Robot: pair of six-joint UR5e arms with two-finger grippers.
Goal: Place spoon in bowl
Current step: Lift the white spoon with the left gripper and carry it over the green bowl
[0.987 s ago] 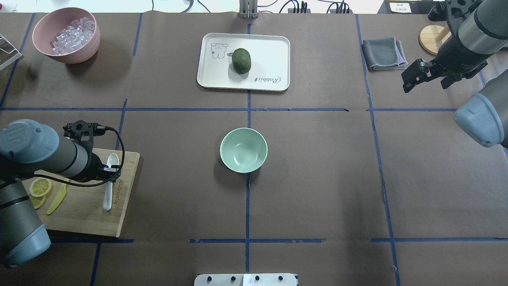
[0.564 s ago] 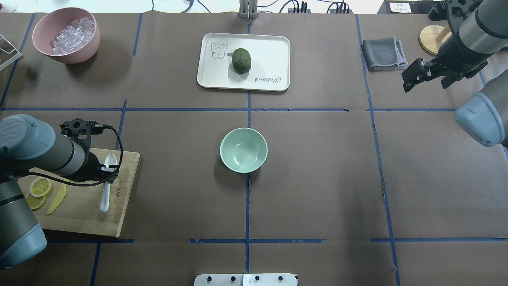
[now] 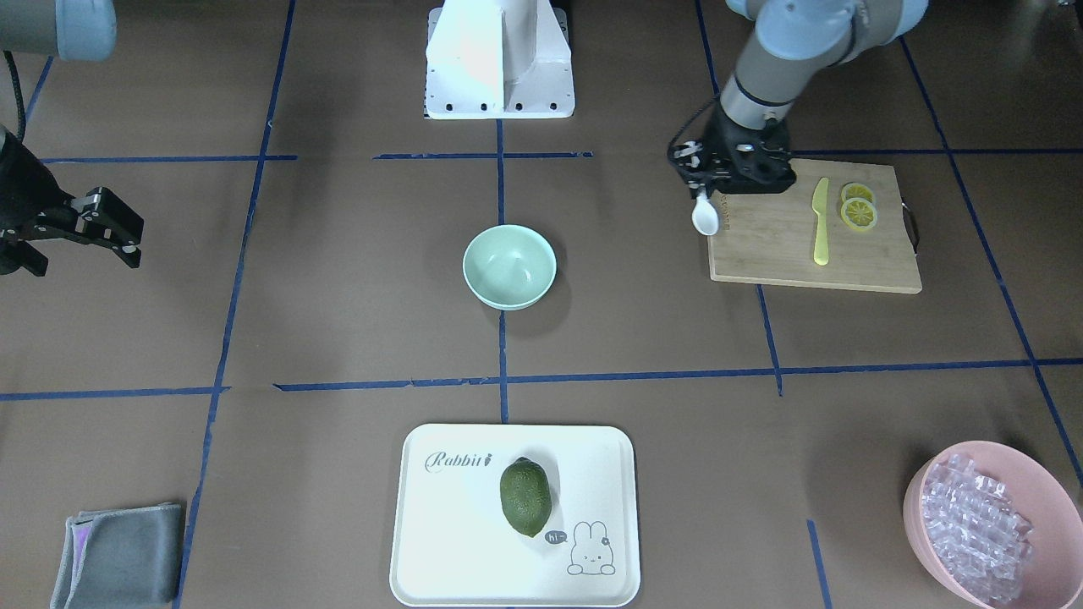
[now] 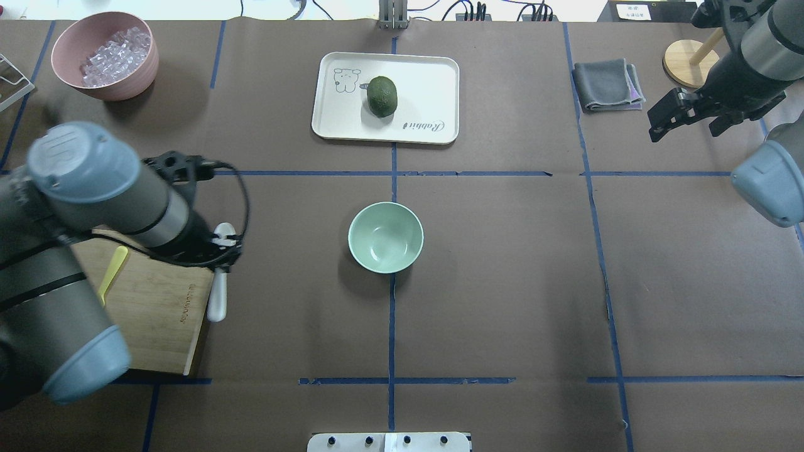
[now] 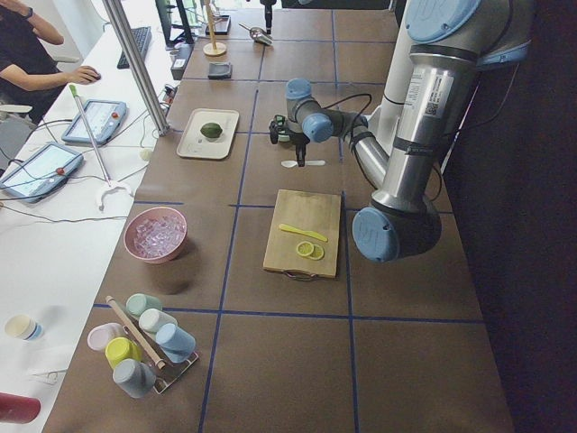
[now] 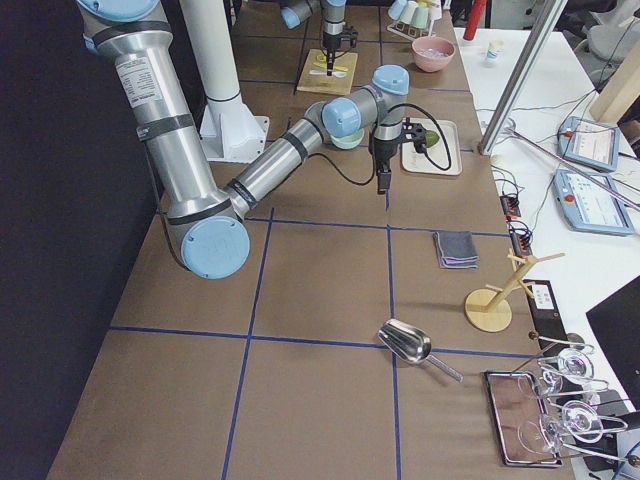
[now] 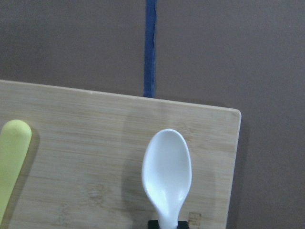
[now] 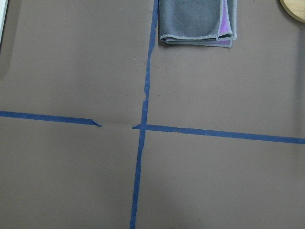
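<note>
The white spoon [image 4: 217, 290] is held by its handle in my left gripper [image 4: 221, 250], lifted over the right edge of the wooden cutting board [image 4: 164, 307]. In the left wrist view the spoon's scoop [image 7: 167, 171] hangs above the board's corner. The front-facing view shows the scoop [image 3: 705, 216] sticking out past the board toward the table's middle. The mint-green bowl [image 4: 385, 237] stands empty at the table's centre, well to the right of the spoon. My right gripper [image 4: 661, 124] is open and empty at the far right, above bare table.
A yellow knife [image 4: 113, 267] and lemon slices [image 3: 857, 208] lie on the board. A pink bowl of ice [image 4: 105, 55] stands at the back left. A white tray [image 4: 433, 75] with a green fruit [image 4: 382, 96] sits at the back centre. A grey cloth [image 4: 608, 85] lies at the back right.
My left gripper has lifted the spoon off the board and carried it right, toward the bowl. My right arm has drawn back slightly to the right.
</note>
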